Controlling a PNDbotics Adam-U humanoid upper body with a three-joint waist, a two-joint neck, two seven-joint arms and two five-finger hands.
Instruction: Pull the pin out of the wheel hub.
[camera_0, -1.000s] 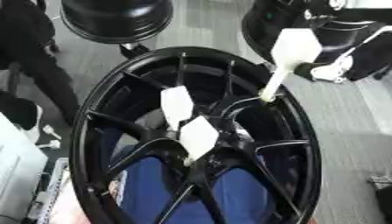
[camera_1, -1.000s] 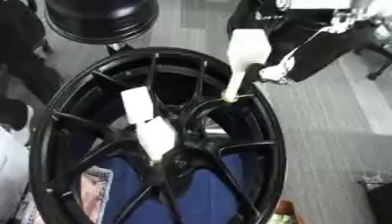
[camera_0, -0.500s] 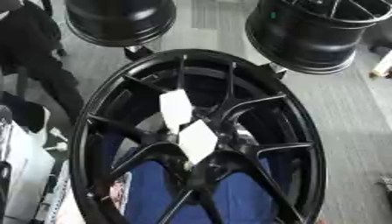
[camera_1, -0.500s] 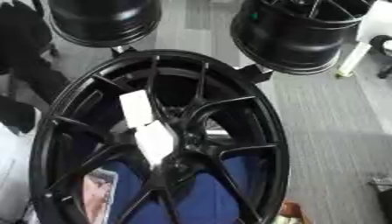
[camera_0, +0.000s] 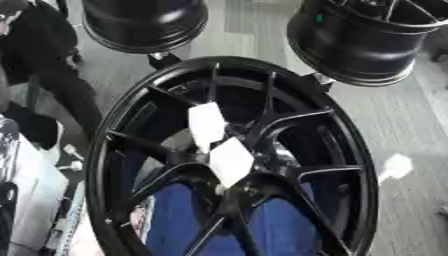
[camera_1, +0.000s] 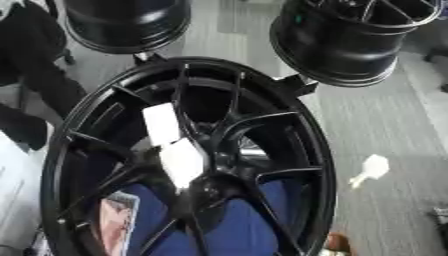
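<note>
A large black spoked wheel hub (camera_0: 357, 150) fills the middle of both views. Two white pins stand in it near the centre. One has its flat head (camera_0: 206, 125) above the middle, the other (camera_0: 231, 161) sits just below and right of it, over the centre boss. A third white pin (camera_1: 372, 169) is falling over the grey floor to the right of the rim, apart from the wheel. Neither of my hands shows in either view.
Two more black wheel rims stand at the back, one at top left (camera_0: 144, 22) and one at top right (camera_0: 367, 40). A person in dark clothes (camera_0: 44, 55) is at the left edge. Blue cloth (camera_0: 280, 230) shows through the lower spokes.
A white pin that stood at the rim's upper right a second ago is gone from there; a white pin is now falling through the air to the right. The camera has shifted.
</note>
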